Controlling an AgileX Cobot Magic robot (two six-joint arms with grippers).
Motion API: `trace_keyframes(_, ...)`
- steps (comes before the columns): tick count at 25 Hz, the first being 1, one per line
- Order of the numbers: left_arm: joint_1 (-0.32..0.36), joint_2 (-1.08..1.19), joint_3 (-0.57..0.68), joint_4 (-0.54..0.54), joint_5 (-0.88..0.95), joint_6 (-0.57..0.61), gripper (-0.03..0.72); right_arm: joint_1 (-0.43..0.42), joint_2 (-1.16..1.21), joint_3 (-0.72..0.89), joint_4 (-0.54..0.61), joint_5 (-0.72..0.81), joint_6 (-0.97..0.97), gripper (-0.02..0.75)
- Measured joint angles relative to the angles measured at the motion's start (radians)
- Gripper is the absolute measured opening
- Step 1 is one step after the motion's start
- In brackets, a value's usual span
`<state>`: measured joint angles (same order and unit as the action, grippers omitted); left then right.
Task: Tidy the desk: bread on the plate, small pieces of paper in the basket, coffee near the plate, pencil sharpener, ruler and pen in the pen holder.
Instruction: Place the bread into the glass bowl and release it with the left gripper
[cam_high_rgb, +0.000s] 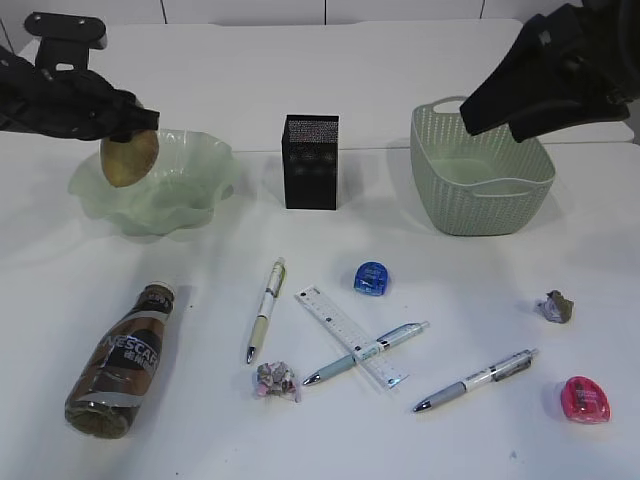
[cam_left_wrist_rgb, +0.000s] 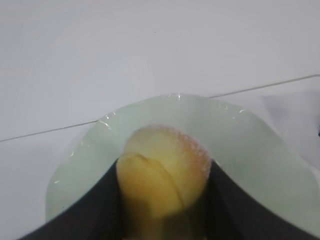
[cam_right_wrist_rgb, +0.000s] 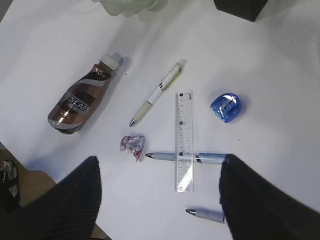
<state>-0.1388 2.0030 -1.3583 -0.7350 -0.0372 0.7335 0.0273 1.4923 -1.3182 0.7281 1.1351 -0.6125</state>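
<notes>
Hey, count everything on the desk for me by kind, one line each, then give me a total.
Pens: 3
Pencil sharpeners: 2
Paper scraps: 2
Ruler: 1
Coffee bottle: 1
Bread: 1
Plate: 1
Basket: 1
Pen holder: 1
Total: 13

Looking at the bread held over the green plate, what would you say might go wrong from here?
1. The left tool holds the bread above the plate's near rim, not its middle; released here, it might roll out.
2. The coffee lies on its side and may roll when grasped.
3. A pen lies across the ruler, so picking either could drag the other.
</notes>
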Motion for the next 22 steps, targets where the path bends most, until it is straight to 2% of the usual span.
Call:
trace_keyframes(7,0.000,0.006,0.000,-0.034,0.000,0.000,0.362,0.000,0.000,0.000,0.000,0.000,0.000,0.570)
trace_keyframes(13,0.000,0.006,0.000,-0.051,0.000,-0.002,0.494,0.000,0.000,0.000,0.000,0.000,0.000,0.570)
trace_keyframes(22,0.000,0.006,0.000,-0.052,0.002,-0.002,0.518,0.000,0.000,0.000,0.000,0.000,0.000,0.569)
